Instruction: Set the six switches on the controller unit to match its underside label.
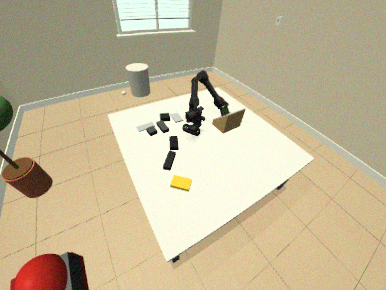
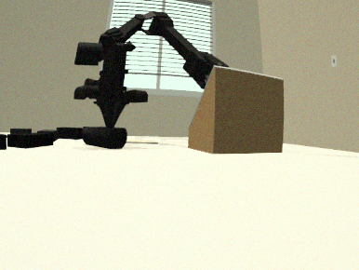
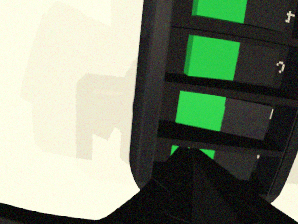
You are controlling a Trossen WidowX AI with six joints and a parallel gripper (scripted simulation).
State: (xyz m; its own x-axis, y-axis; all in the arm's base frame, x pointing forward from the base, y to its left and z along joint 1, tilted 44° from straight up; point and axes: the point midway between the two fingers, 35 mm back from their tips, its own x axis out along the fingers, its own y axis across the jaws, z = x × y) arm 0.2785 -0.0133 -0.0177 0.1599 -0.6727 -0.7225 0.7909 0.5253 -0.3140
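Controller unit (image 1: 188,129) (image 2: 104,138) (image 3: 148,100), dark grey and resting base down, lay on the white bench (image 1: 225,175) (image 2: 163,209), with its switches facing up. Above it stood the gripper (image 1: 198,125) (image 2: 111,127) (image 3: 189,150), clenched with nothing in its grasp, its fingers pointing down. The tips were at the unit's top, perhaps touching it, though the contact itself was too dark to make out. They partly covered the nearest rocker switch (image 3: 236,164) in the wrist view, where green showed on four switches, the farthest one cut off by the picture's edge. A brown slant-topped block (image 1: 230,121) (image 2: 246,112) stood near the unit, well apart from a yellow block (image 1: 181,183). Two black modules (image 1: 174,143) (image 1: 169,160) lay between the unit and that yellow piece.
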